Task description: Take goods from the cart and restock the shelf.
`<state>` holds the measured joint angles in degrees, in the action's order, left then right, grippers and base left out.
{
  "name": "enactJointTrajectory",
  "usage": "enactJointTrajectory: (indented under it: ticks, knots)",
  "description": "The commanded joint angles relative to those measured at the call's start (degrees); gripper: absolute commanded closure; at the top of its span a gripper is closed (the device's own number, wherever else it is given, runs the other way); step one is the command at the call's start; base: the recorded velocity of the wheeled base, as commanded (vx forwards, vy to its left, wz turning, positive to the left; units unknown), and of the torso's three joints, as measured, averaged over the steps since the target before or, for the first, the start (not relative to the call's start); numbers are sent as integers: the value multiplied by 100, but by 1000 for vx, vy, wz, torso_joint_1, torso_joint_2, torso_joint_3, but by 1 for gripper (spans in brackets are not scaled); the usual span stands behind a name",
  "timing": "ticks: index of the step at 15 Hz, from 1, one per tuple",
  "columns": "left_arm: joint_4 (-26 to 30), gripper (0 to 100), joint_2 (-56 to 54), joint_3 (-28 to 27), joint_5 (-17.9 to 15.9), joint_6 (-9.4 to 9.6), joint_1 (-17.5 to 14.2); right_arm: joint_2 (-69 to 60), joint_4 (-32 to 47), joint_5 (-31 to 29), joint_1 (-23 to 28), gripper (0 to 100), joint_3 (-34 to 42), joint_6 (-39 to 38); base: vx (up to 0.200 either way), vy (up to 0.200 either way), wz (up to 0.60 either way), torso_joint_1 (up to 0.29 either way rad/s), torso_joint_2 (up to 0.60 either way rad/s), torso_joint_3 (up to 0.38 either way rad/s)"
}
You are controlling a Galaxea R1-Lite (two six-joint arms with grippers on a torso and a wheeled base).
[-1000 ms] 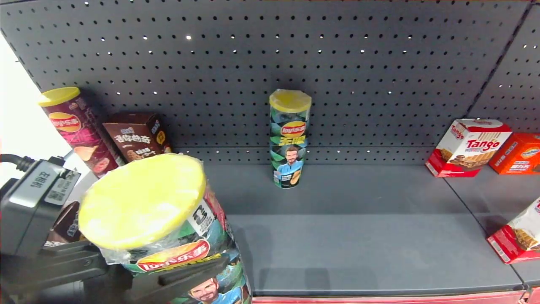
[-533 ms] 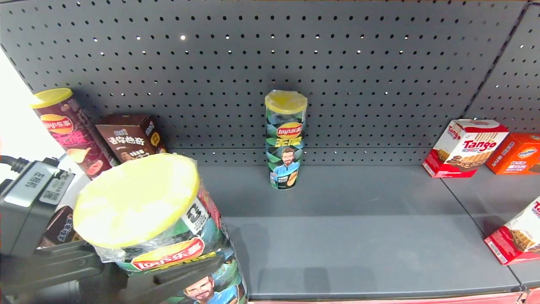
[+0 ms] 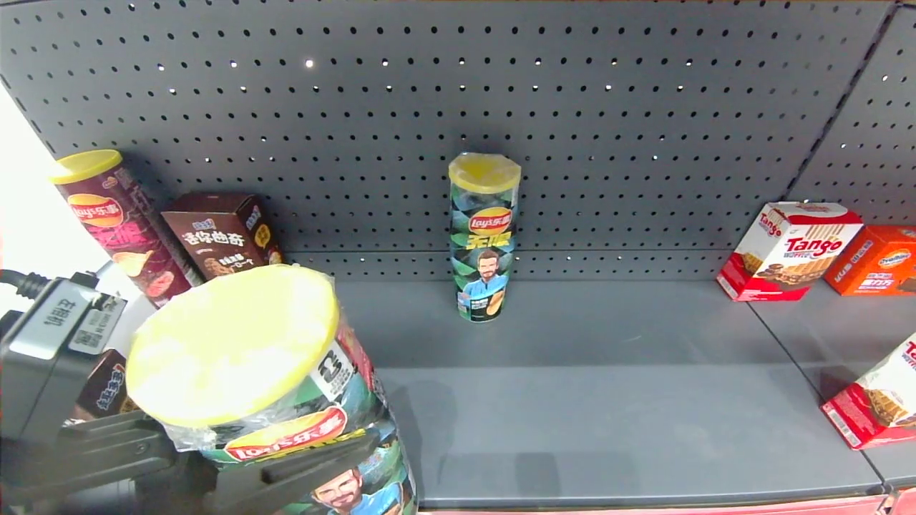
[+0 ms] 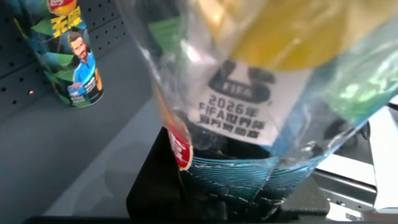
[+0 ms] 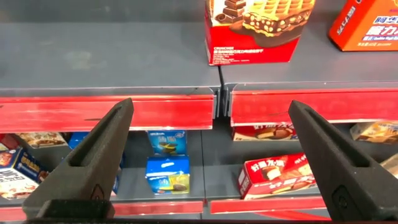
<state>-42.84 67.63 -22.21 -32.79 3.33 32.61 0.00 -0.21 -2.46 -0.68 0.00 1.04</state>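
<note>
My left gripper (image 3: 215, 465) is shut on a green chips can (image 3: 272, 400) with a yellow lid, held upright at the near left, in front of the grey shelf (image 3: 608, 400). The left wrist view has that can (image 4: 261, 106) close up. A matching green chips can (image 3: 484, 236) stands at the back middle of the shelf, against the pegboard; it is also the can (image 4: 71, 56) farther off in the left wrist view. My right gripper (image 5: 214, 158) is open, with nothing between its fingers, in front of the red-edged lower shelves (image 5: 155, 112).
A maroon chips can (image 3: 114, 222) and a brown box (image 3: 222, 232) stand at the back left. A red-and-white wafer box (image 3: 794, 250) and an orange box (image 3: 876, 261) sit on the right, another wafer box (image 3: 876, 404) at the near right. The shelf's middle and front are bare.
The whole head view shifted a little, so the camera moved. The held can sits slightly lower and more to the left in the picture. The shelf goods stayed in place.
</note>
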Motion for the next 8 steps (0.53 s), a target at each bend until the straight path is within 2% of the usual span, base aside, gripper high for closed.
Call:
enactJointTrajectory:
  ticks: [1,2,3,4,6,8]
  knots:
    - [4,100,13,15,106,19,-9,290,-41,237,-2,0,-563,318,0,0,0,0,0,0]
    - [4,100,22,-20,124,19,-9,527,-32,299,7,0,-853,327,0,0,0,0,0,0]
    - [4,100,118,-196,159,10,0,2127,-190,738,-64,0,-1898,283,0,0,0,0,0,0]
    - [-5,100,189,-266,159,10,0,2558,-234,1002,-151,0,-2496,353,0,0,0,0,0,0]
    - [-5,100,250,-266,159,10,-9,3647,-348,1450,-327,0,-3410,389,0,0,0,0,0,0]
    - [-5,100,259,-301,159,-34,-27,4351,-348,1696,-811,0,-3806,494,0,0,0,0,0,0]
